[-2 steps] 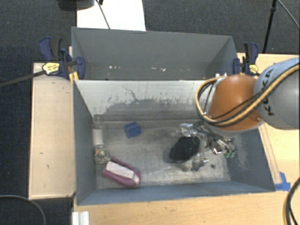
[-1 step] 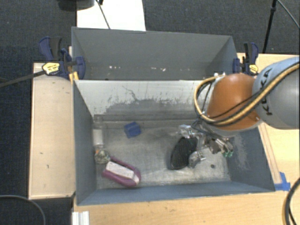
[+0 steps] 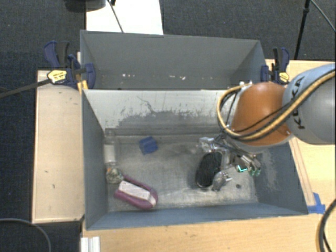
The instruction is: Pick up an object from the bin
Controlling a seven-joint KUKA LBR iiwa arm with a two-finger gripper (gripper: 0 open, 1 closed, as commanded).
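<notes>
Black glossy oval plastic object [image 3: 206,171] lies right of middle on the grey metal bin's [image 3: 173,62] floor, with the gripper [image 3: 220,171] close against it. Jaw state cannot be told. Probably light, rigid and slippery; best pinched across its narrow width.

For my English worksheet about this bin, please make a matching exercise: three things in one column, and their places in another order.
Things:
1 blue block
2 purple and white packet
3 black oval thing

Places:
A lowest in the view, at the left
B at the right, beside the gripper
C higher in the view, left of middle

Pairs: 1-C; 2-A; 3-B.
</notes>
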